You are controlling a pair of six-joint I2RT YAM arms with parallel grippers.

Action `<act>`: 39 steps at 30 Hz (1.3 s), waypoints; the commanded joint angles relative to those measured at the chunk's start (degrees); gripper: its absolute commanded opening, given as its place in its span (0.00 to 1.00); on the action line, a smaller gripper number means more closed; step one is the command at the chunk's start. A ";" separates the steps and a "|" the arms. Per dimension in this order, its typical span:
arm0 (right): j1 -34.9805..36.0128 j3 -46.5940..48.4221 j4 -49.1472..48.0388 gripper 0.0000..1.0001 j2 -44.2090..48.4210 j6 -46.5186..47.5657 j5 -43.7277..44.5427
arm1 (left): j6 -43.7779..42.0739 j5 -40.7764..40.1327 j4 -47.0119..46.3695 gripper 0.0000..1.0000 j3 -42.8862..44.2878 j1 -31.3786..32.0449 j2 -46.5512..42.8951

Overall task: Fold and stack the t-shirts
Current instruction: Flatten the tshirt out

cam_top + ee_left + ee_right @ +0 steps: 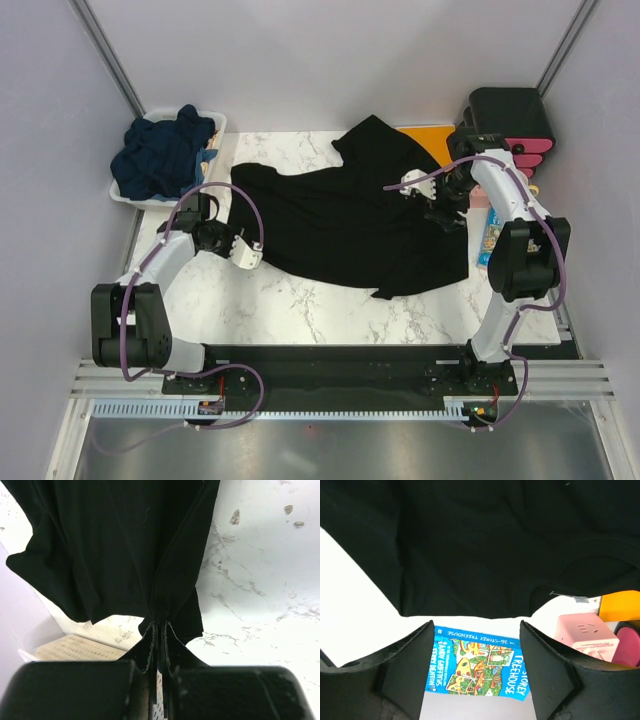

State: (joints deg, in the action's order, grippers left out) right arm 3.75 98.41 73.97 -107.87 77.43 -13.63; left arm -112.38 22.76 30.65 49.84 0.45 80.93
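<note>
White marble counter [300, 310] carries the black t-shirt [350, 215], spread loosely and creased across its middle. The left tool [159, 626] is pinched tight on the shirt's near-left edge, with cloth bunching at its fingertips. The right tool [476, 628] stands wide with nothing between its fingers, at the shirt's right edge, above a blue picture book [475, 670] and beside a pink block [585, 637]. Navy t-shirts [160, 150] lie heaped in a white bin [125, 195] at the far left.
</note>
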 commanded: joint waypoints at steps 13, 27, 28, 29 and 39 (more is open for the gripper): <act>3.72 -1.55 -5.94 0.77 -0.32 -1.31 4.05 | -11.29 -6.15 10.64 0.06 -0.81 -2.73 -0.95; 3.72 0.37 -29.93 0.55 -1.01 -19.22 5.19 | 19.46 3.50 8.28 0.99 25.46 -2.82 4.92; 3.72 3.25 -31.25 0.23 -3.72 -20.90 5.36 | 20.87 4.04 8.11 0.74 27.57 -2.73 6.94; 3.64 5.11 -32.04 0.06 -5.40 -25.53 5.89 | 22.97 4.39 7.84 0.39 31.07 -2.47 8.71; 3.63 27.79 -35.30 0.00 -26.49 -39.63 5.81 | 31.34 0.00 2.74 0.02 45.77 4.20 30.16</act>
State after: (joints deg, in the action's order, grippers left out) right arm 7.38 119.50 42.33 -128.38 46.41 -7.03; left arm -87.07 22.83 34.06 91.24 1.48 106.28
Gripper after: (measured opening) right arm 0.007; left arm 0.026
